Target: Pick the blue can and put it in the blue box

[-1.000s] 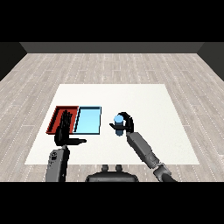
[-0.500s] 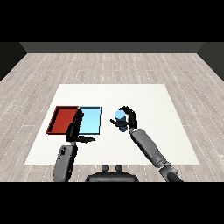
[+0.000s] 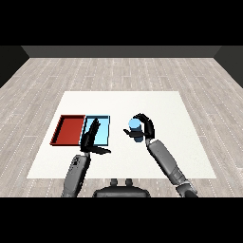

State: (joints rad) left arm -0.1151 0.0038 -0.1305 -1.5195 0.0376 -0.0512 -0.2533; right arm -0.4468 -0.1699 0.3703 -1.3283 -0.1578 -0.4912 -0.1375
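White worktop [image 3: 166, 102]: right hand [image 3: 144, 128] curled round blue can [image 3: 135, 129], right of blue box [image 3: 105, 135]. Left hand [image 3: 91, 137], fingers straight, overlaps that box; collision risk during placement.

The robot's black left hand [image 3: 91, 139] has moved to the right, off the flat red tray [image 3: 69, 129]. Its straight fingers now lie over the flat light blue tray [image 3: 105, 132]. The black right hand [image 3: 144, 128] has moved a little too, away from that blue tray. The small round blue can [image 3: 135, 129] went with it, and the fingers are still curled round the can.
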